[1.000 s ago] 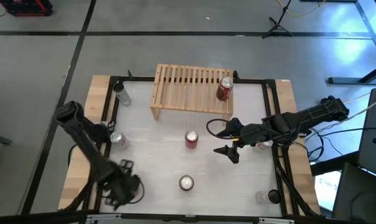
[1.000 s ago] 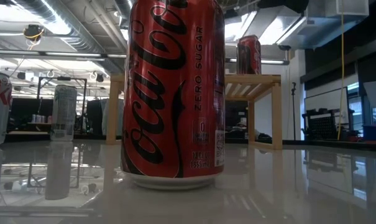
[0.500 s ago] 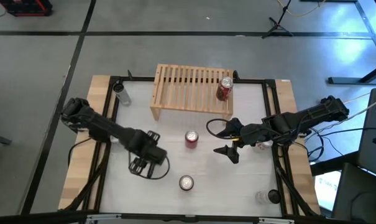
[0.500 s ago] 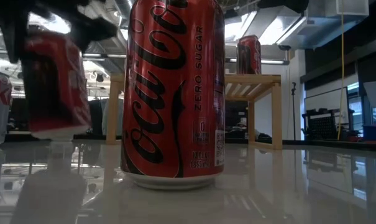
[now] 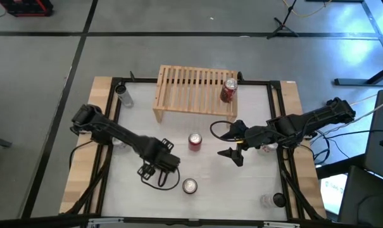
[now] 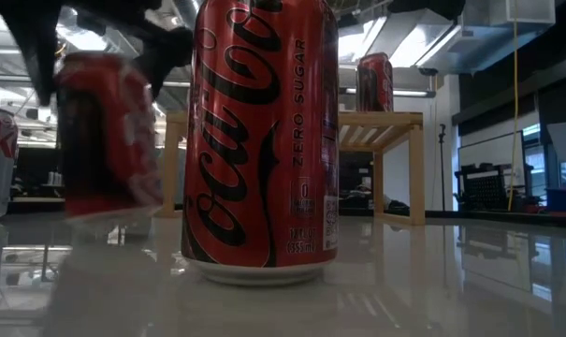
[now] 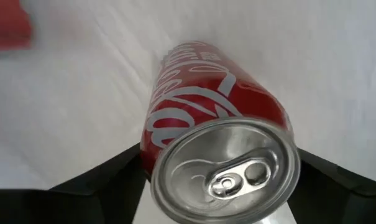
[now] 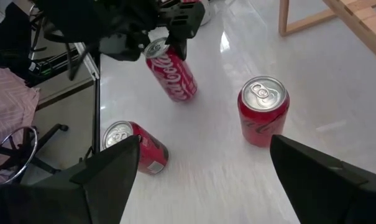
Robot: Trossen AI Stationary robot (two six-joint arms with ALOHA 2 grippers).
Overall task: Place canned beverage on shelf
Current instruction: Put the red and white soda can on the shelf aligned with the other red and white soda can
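My left gripper [image 5: 154,168] hangs over the table's near left part, shut on a red canned beverage [image 7: 200,99]. That can also shows in the low view [image 6: 105,131] and in the right wrist view [image 8: 170,73]. The light-wood shelf [image 5: 191,88] stands at the far middle, with one red can [image 5: 228,90] upright on the right end of its slatted top. Right of centre, my right gripper [image 5: 232,144] hovers open with nothing between its fingers. My left gripper pinches the can's upper end [image 7: 151,149] between its two fingers [image 7: 107,180], one on each side just below the lid. The fingers come from above, pointing down. The can hangs below them, slightly tilted, its bottom [image 6: 109,208] clear of the table.
A red can [image 5: 195,141] stands at the table's centre and another [image 5: 190,185] near the front edge, close to my left gripper. A silver can [image 5: 123,95] stands at the far left. A further can [image 5: 267,147] is under my right arm, and a clear cup [image 5: 267,201] sits near right.
My left gripper has swung from the table's near left corner toward the middle, rolling its wrist, and carries the red can with it, clear of the table. My right arm has kept still.
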